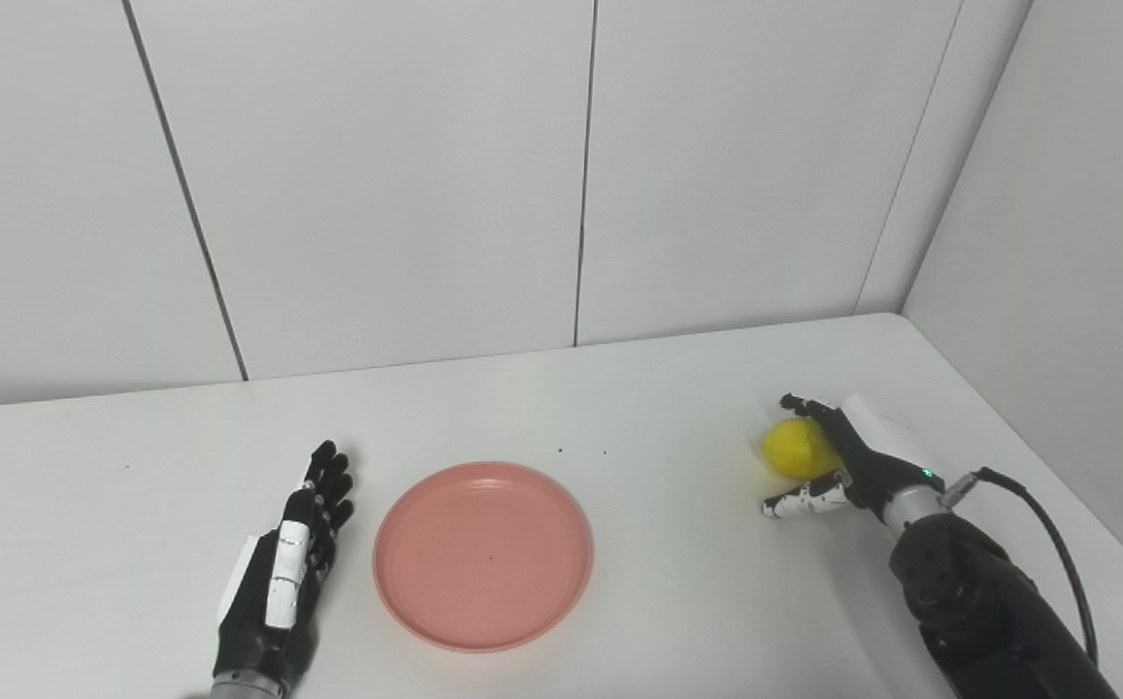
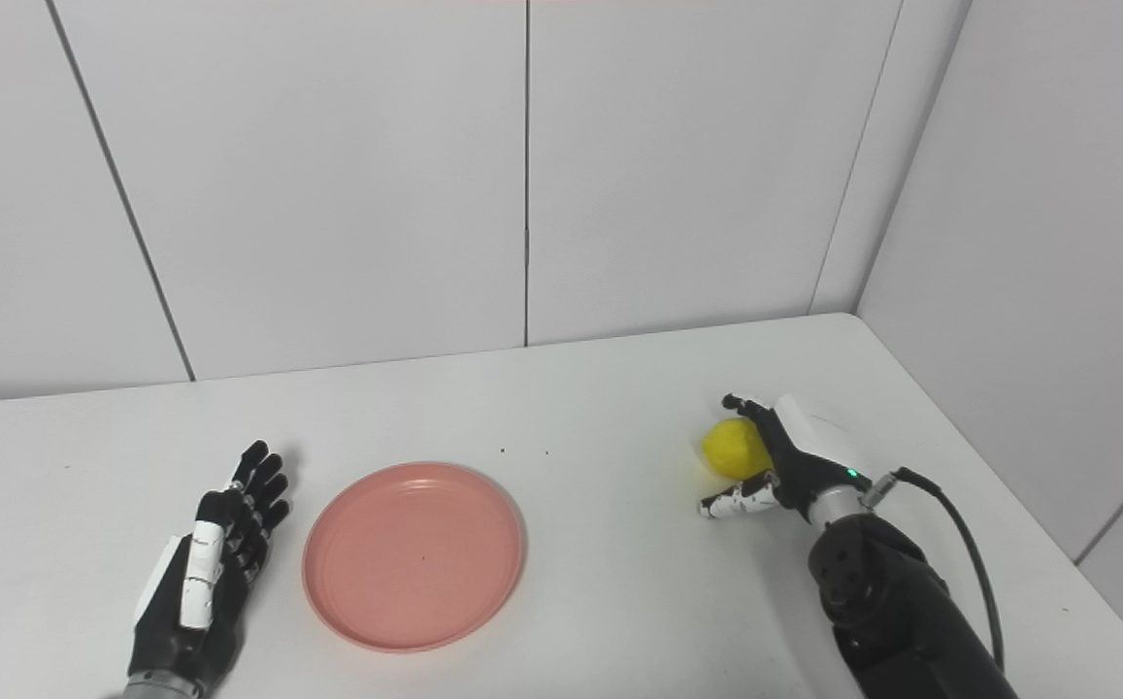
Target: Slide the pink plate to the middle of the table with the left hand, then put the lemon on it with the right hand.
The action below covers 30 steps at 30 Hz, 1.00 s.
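Lemon (image 1: 796,448) sits cupped in right hand (image 1: 838,456); no writing legible.

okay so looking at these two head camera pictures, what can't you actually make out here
- Lemon: far side hidden by the right hand, both views; whether it is gripped or only cupped is unclear.
- Left hand: wrist cut off by the bottom edge.
- Dark specks beyond the pink plate: too small to identify.

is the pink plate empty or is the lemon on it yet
Empty. The plate shows only bare pink surface; the lemon lies on the table, off to its right, between the right hand's fingers.
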Tool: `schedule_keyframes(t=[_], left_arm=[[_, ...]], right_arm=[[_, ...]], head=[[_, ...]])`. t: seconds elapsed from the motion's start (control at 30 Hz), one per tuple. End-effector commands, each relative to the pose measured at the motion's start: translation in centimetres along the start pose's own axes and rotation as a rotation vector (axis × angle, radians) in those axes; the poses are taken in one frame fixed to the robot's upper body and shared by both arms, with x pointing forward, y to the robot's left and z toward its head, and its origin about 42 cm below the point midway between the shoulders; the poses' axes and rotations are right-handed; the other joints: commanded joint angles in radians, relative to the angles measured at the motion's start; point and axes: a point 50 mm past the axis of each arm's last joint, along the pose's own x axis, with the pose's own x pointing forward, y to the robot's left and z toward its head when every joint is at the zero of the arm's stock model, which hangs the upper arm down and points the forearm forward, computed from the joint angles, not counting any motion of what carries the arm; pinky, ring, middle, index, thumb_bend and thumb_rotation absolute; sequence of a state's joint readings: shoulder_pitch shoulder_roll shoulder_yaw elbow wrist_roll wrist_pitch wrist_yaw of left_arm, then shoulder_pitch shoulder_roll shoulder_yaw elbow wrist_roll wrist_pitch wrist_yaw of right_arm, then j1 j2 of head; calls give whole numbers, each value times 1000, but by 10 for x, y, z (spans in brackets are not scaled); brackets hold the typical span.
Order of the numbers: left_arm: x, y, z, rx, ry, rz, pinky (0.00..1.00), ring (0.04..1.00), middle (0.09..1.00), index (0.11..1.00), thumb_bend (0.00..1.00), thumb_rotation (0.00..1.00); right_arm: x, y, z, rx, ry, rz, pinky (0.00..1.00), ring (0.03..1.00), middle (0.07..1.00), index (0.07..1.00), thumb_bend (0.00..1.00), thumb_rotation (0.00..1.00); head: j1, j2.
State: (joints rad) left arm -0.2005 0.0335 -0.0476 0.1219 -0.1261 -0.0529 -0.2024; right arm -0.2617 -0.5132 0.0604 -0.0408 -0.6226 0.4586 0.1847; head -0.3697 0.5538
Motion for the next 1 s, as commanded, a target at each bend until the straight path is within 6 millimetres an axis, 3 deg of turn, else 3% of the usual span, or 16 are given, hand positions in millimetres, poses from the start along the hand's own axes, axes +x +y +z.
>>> schedule_keyframes(t=[0.0,0.27,0.33,0.4,0.53,0.7,0.87,0.97], left_arm=[[-13,4,-13,-5,36,13,1000,1000,1000,1000,761,1000],[-13,4,-12,-11,25,17,1000,1000,1000,1000,751,1000],[-13,3,-12,-12,24,14,1000,1000,1000,1000,748,1000],[-13,3,-11,-13,24,14,1000,1000,1000,1000,746,1000],[-12,1,-10,-14,23,19,1000,1000,1000,1000,743,1000],[-12,1,-9,-17,24,22,1000,1000,1000,1000,742,1000],[-12,3,-9,-11,25,15,1000,1000,1000,1000,742,1000],[-13,4,-8,-5,34,13,1000,1000,1000,1000,752,1000]], right_arm=[[9,-15,14,-7,-54,-39,638,743,787,798,848,115],[13,3,19,22,-99,-74,502,577,632,655,811,4],[14,7,19,35,-102,-89,465,529,582,622,768,0],[13,9,21,52,-108,-112,442,501,481,541,566,0],[11,12,25,80,-122,-178,341,406,422,521,526,0],[9,13,28,99,-154,-225,386,413,438,529,518,0],[1,10,40,158,-218,-272,303,384,441,538,513,0],[-6,8,54,203,-272,-284,215,405,492,490,519,0]], head=[[0,1],[1,3],[3,4],[3,4],[12,5],[16,5],[23,6],[26,5]])
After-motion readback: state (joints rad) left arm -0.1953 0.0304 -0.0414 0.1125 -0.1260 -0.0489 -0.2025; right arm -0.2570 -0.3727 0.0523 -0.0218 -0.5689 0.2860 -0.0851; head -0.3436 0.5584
